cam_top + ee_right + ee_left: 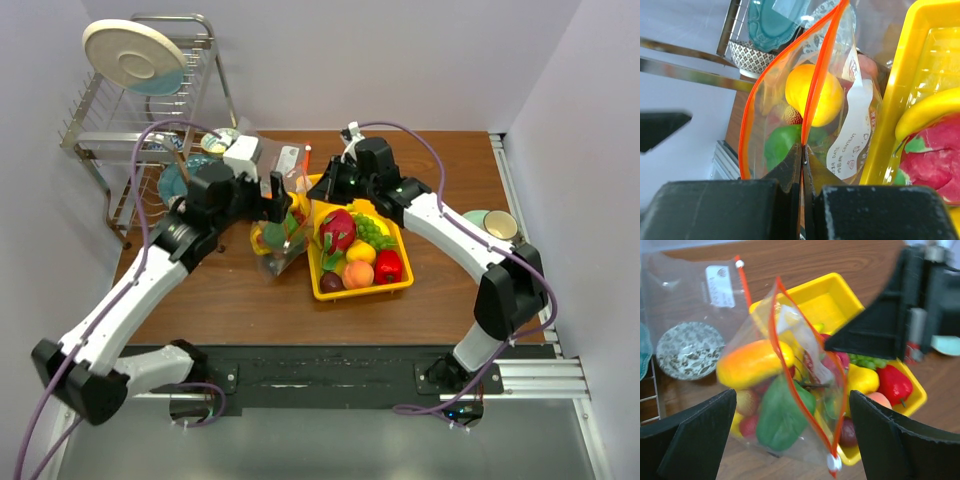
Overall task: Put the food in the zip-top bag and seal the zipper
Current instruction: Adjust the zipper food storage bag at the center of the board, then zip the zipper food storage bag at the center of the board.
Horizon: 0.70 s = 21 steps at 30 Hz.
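The zip-top bag (283, 240) stands crinkled left of the yellow tray (400, 287), its mouth partly open. It holds a yellow-orange mango (752, 362), a green pepper (782, 417) and small reddish fruit. My right gripper (803, 150) is shut on one side of the orange-red zipper (812, 95), at the bag's tray-side end (322, 190). My left gripper (792, 400) is open, its fingers wide either side of the bag, not touching it. The tray holds a dragon fruit (337, 228), grapes (372, 232), a yellow pepper (862, 379), a red pepper (389, 266) and a peach (358, 273).
A flatter clear bag (700, 285) with a white label lies behind the zip-top bag. A wire dish rack (150, 110) with a plate (130, 55) stands at the back left, a patterned bowl (687, 350) by it. A pale bowl (490, 222) sits at the right edge.
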Available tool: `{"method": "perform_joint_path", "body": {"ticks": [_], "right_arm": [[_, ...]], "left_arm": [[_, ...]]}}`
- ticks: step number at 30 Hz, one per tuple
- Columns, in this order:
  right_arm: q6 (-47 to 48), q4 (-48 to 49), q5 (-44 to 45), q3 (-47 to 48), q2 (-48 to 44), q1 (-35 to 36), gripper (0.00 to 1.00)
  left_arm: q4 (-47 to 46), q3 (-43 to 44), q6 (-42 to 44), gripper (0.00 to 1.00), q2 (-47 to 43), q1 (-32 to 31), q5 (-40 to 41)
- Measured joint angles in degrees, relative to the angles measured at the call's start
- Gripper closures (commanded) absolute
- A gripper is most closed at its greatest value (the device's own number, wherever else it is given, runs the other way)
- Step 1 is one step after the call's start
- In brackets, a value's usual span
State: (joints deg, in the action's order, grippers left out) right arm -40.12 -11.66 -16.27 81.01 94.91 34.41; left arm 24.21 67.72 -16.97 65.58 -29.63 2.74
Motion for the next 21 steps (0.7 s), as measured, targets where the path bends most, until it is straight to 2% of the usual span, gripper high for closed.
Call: {"method": "perform_joint_path", "body": {"ticks": [7,10,15,21], "right_arm": [[-0.7,0.5,-0.6,1.3,2.0,0.0,1.00],[-1.0,0.6,-1.2,1.6,2.6,0.0,1.00],[-1.7,1.1,-1.4,1.6,2.6,0.0,1.00],[-2.5,2.2,-2.2,1.7,3.0,0.0,1.00]], "left_arm": [[-8.6,-15.7,5.8,0.05,-18.0,0.0,-10.5],[-14.9,-23.8,7.7,0.09,-23.3,0.0,-15.1],[-23.5,-34.8,9.0,0.17,-25.7,0.0,-20.3],[-31.3,-44.9,10.7,0.24,-29.5,-0.9,-21.6]]}}
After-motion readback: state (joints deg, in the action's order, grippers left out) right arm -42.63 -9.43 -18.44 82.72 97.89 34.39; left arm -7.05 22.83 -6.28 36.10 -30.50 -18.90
